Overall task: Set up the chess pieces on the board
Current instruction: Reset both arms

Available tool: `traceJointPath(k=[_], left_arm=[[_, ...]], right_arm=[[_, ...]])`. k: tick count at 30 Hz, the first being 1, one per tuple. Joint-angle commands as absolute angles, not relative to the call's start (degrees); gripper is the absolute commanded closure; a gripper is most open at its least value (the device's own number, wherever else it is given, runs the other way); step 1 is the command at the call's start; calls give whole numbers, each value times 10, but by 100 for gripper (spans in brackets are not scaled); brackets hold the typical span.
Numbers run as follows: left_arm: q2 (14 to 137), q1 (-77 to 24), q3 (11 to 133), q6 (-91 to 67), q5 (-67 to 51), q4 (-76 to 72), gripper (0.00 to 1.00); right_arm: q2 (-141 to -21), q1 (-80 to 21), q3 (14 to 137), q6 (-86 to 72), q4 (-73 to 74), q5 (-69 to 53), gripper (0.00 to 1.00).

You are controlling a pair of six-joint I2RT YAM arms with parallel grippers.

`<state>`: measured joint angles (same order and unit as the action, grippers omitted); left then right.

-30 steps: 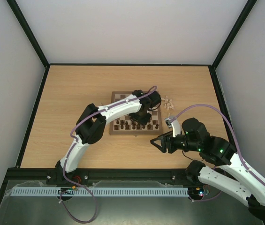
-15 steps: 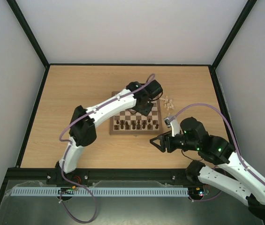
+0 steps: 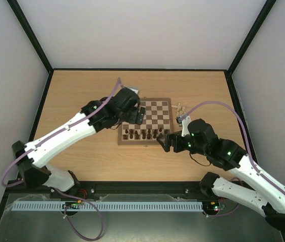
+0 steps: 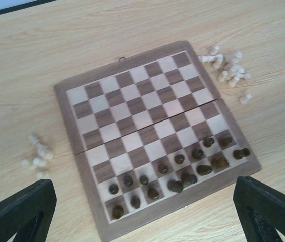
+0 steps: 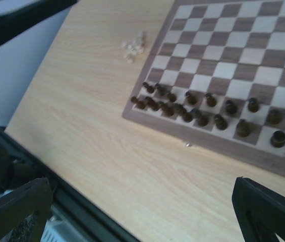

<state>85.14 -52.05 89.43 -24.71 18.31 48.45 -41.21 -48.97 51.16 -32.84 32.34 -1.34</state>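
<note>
**Board centred, dark set on near rows, pale set off-board, both claws open**

You find the board point(image 3: 157, 111) lying flat in the middle of the worktop point(image 3: 81, 91), unfolded, with its hinge seam running left to right across the middle.

The dark chess pieces point(image 4: 182, 166) all stand on the two rows nearest the arm bases. Their spacing is uneven. In the right wrist view several of them bunch together towards one end of those rows, while the others sit roughly one to a square. The six rows beyond them carry nothing.

The pale chess pieces point(image 4: 228, 68) are off the board in two loose heaps on the bare wood. One heap is just beyond the far right corner. The other, smaller heap point(image 4: 39, 154) is just beside the left edge. In the top view you see only the right-hand heap, because the left arm covers the other.

Your left claw point(image 3: 138, 114) hangs over the left edge of the board. Its fingers point(image 4: 18, 212) are spread wide and nothing is between them.

Your right claw point(image 3: 165, 142) sits at the near right corner of the board, above the worktop. Its fingers point(image 5: 268, 201) are likewise wide apart and grip nothing.
</note>
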Motion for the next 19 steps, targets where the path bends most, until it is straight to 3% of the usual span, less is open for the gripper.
traceJointPath(k=[1,9,19], left_arm=[[761,-513,795,-276,246,403,1],[569,-491,635,-330,346,326,1],[490,-488,536,-332,384,257,1]], right_arm=[[-418,-486,503,-340,275,88,1],[-426,-487,504,-339,249,202,1],[-394,-487,463,-341,205,257,1]])
